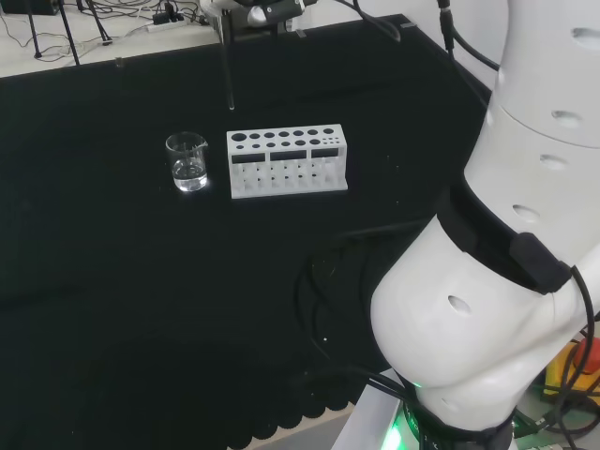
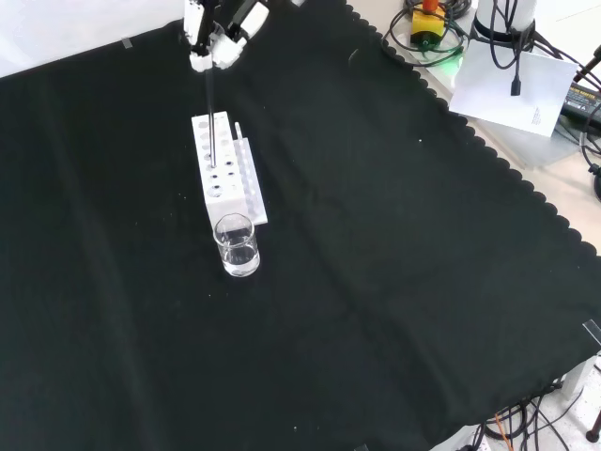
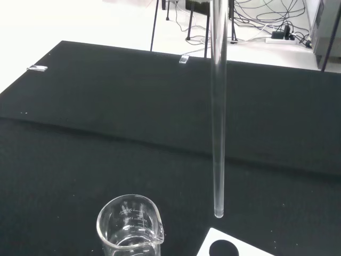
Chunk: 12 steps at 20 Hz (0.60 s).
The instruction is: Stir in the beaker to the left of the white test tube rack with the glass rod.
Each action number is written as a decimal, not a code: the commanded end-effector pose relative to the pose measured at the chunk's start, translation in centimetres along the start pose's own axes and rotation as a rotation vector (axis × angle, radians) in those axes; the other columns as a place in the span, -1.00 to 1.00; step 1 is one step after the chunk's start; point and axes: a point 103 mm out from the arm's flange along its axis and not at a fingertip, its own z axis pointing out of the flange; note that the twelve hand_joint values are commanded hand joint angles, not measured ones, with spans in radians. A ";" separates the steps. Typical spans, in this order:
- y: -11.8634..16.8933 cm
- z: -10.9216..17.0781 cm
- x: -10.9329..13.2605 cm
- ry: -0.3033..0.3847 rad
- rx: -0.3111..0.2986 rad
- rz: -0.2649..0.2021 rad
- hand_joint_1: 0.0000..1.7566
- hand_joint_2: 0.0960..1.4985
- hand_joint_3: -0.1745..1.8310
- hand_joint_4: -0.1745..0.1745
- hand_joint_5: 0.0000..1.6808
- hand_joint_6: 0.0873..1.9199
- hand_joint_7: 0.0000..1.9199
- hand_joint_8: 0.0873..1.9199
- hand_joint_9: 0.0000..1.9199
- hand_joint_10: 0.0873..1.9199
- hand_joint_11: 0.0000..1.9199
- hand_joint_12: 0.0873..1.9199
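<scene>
hand (image 2: 214,38) up at the top of the front view, fingers pinched round the glass rod (image 2: 210,113), rod hanging straight down, tip in the air over the white rack (image 2: 225,169), beaker (image 2: 236,245) on the cloth just off the rack's near end, nearer the camera than the hand

White arm links are seen at right of head view, bent fwd over the table. The hand (image 2: 218,36) is seen at top edge of front view, black-and-white fingers (image 2: 231,45) curled downward and pinched together on the glass rod (image 2: 210,113), which is held upright below it.
</scene>
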 end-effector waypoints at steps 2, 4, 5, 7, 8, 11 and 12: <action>-1.4 -0.7 0.8 -0.007 -0.009 -0.022 0.50 0.43 -1.00 -1.00 0.44 -0.69 0.29 -0.12 0.68 -0.30 0.67 -0.32; -1.2 -0.7 1.0 0.006 -0.013 -0.025 0.50 0.43 -1.00 -1.00 0.44 -0.69 0.29 -0.12 0.68 -0.30 0.67 -0.32; -1.1 -0.7 1.1 0.014 -0.015 -0.027 0.50 0.43 -1.00 -1.00 0.44 -0.69 0.29 -0.12 0.68 -0.30 0.67 -0.32; -0.8 -0.8 1.5 0.022 -0.020 -0.033 0.50 0.43 -1.00 -1.00 0.44 -0.69 0.29 -0.12 0.68 -0.30 0.67 -0.32; -0.6 -0.9 1.7 0.025 -0.021 -0.036 0.50 0.43 -1.00 -1.00 0.44 -0.69 0.29 -0.12 0.68 -0.30 0.67 -0.32; 0.1 -0.8 2.4 0.032 -0.022 -0.046 0.50 0.43 -1.00 -1.00 0.43 -0.69 0.29 -0.12 0.68 -0.30 0.67 -0.32; 0.4 -0.7 2.6 0.037 -0.021 -0.051 0.50 0.43 -1.00 -1.00 0.43 -0.69 0.29 -0.12 0.68 -0.30 0.67 -0.32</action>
